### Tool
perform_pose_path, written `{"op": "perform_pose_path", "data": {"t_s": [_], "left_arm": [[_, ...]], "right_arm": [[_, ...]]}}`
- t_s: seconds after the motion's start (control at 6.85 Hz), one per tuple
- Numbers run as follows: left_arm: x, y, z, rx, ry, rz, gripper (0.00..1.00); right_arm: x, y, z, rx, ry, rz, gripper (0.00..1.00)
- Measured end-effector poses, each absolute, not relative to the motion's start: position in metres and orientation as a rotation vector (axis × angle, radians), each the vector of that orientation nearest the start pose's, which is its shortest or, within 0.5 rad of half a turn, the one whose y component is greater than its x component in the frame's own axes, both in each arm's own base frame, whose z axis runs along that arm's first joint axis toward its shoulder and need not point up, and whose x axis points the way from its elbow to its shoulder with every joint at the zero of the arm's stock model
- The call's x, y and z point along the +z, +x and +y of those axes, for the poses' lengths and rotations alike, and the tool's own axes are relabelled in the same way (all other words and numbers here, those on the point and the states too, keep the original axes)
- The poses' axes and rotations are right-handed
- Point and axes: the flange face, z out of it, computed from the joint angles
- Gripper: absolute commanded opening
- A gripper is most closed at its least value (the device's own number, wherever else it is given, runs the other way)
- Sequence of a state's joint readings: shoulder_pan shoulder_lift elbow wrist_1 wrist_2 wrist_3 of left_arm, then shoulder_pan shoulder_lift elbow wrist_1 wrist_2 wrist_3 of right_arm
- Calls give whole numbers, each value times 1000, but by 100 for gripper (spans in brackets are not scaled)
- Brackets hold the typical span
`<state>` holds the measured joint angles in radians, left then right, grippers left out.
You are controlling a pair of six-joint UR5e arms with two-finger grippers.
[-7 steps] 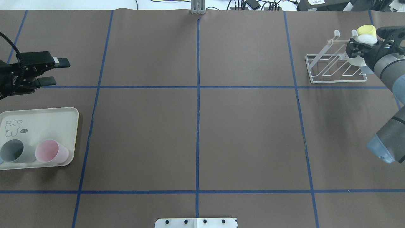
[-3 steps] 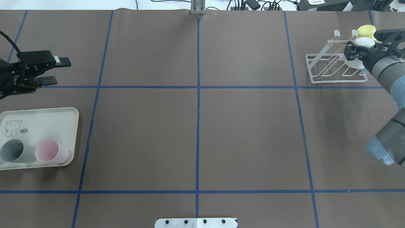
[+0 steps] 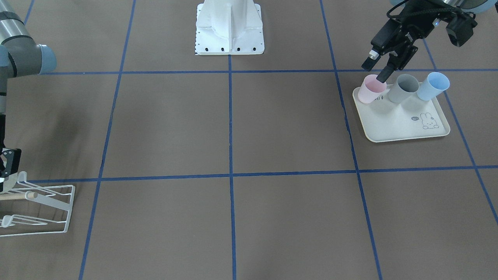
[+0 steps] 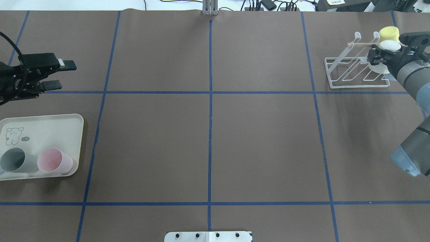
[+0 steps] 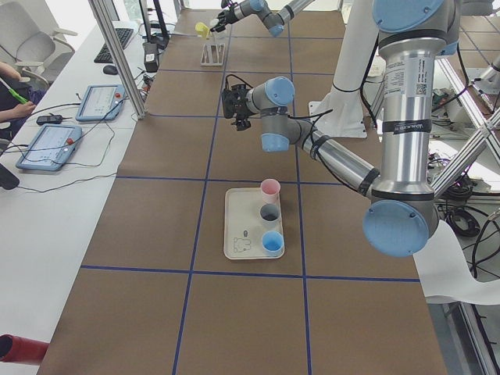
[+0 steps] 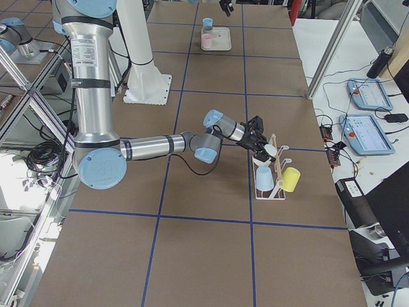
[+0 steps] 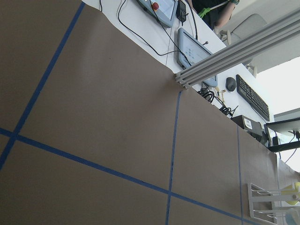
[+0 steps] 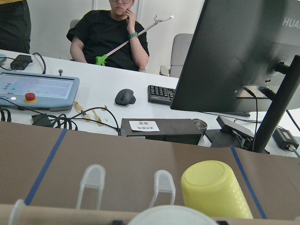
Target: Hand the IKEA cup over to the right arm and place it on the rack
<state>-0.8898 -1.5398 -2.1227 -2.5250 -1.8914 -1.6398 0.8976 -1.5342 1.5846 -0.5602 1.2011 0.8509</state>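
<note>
Fingers of the right gripper (image 4: pixel 381 57) clamp the inverted white cup (image 4: pixel 389 44) at the rack (image 4: pixel 336 80), just beside a yellow cup (image 4: pixel 389 33); wrist extended level. Left gripper (image 4: pixel 57 75) hovers tilted over the table (image 4: pixel 208 134), fingers apart, beyond the tray (image 4: pixel 67 121).

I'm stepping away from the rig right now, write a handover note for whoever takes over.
Left gripper: open, empty, hovering beyond the tray.
Right gripper: apparently shut on a white cup at the rack.
Done: yellow cup and pale blue cup sit on the rack.
Left to do: release the white cup; pink cup, grey cup and blue cup wait on the tray.
</note>
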Motion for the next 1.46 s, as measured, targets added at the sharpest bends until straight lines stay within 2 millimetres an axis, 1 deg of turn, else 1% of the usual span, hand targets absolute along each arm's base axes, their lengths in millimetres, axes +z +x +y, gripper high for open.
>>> {"op": "perform_pose_path", "data": {"t_s": [0.58,0.73,0.88,1.02,1.17,1.31,1.46], "left_arm": [[299,192,-398,-533,350,1467,99],[299,191,-397,-523,345,1465,99],[304,185,-398,-494,338,1451,99],[316,167,-402,-440,355,1395,100],[336,137,-408,-363,396,1290,100],[363,108,-407,-272,439,1181,100],[398,89,-395,-166,470,1080,100]], "right_arm": [[527,-195,-526,356,1005,-462,100],[522,-190,-527,358,1011,-465,100],[510,-187,-526,360,1020,-493,100],[492,-182,-523,354,1019,-547,100],[479,-173,-521,336,999,-612,100],[467,-163,-519,311,970,-683,100],[455,-155,-516,293,937,-759,100]]}}
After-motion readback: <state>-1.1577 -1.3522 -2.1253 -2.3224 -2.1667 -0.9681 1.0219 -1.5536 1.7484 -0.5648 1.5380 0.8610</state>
